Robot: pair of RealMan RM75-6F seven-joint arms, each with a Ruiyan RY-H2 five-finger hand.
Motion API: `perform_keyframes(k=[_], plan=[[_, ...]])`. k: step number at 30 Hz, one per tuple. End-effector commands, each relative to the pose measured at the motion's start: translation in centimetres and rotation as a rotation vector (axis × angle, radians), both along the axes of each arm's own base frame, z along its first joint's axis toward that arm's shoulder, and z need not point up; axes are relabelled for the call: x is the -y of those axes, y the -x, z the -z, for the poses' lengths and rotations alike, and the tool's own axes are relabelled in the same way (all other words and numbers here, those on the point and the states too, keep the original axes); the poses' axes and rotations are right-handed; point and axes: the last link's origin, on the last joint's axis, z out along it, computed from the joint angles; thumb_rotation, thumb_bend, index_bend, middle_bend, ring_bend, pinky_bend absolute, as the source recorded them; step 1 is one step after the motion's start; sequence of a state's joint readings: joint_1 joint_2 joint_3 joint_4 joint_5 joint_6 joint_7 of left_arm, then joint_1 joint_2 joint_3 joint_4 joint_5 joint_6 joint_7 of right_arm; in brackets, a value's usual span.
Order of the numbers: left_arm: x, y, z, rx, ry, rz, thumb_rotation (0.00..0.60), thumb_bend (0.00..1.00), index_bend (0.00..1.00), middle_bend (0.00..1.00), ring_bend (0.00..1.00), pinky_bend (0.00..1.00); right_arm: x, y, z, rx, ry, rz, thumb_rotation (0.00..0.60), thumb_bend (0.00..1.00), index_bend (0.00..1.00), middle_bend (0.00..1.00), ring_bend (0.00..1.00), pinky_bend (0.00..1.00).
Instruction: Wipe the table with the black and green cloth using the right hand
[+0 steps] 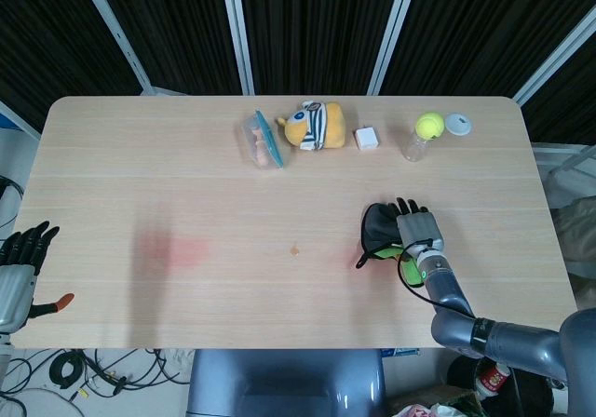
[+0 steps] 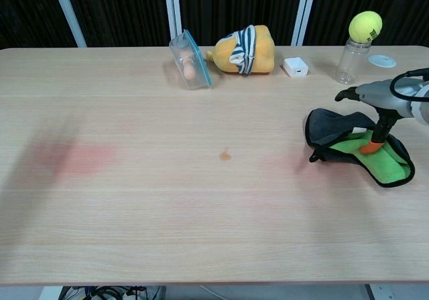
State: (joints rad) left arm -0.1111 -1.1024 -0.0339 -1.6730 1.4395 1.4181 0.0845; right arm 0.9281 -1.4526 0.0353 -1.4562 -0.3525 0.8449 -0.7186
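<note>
Right hand (image 1: 416,230) rests palm-down on the black and green cloth (image 2: 355,144), fingers spread over it, one orange-tipped finger pressing the green lining; no clear grasp. Cloth lies right of a small brown spot (image 2: 226,155) on the table (image 1: 186,175). Left hand (image 1: 19,263) hangs off the table's left edge, fingers apart, holding nothing.

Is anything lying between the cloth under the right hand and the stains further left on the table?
Nothing visible does. The right hand rests on the cloth; bare tabletop runs to the orange spot and the pink smear.
</note>
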Motion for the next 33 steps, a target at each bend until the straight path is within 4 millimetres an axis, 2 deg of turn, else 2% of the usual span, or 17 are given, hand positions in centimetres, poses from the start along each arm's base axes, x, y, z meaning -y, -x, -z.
perform_keyframes(k=[1, 25, 33], plan=[[0.00, -0.01, 0.03, -0.001, 0.002, 0.001, 0.600, 0.00, 0.00, 0.00, 0.00, 0.00, -0.03, -0.02, 0.15, -0.002, -0.004, -0.002, 0.600, 0.00, 0.00, 0.00, 0.00, 0.16], [-0.11, -0.02, 0.02, 0.001, -0.001, -0.002, 0.600, 0.00, 0.00, 0.00, 0.00, 0.00, 0.25, -0.78, 0.75, -0.001, -0.014, -0.010, 0.600, 0.01, 0.00, 0.00, 0.00, 0.16], [-0.15, 0.00, -0.01, 0.004, 0.000, -0.004, 0.600, 0.00, 0.00, 0.00, 0.00, 0.00, 0.48, -0.86, 0.89, -0.005, -0.017, -0.002, 0.600, 0.10, 0.00, 0.00, 0.00, 0.16]])
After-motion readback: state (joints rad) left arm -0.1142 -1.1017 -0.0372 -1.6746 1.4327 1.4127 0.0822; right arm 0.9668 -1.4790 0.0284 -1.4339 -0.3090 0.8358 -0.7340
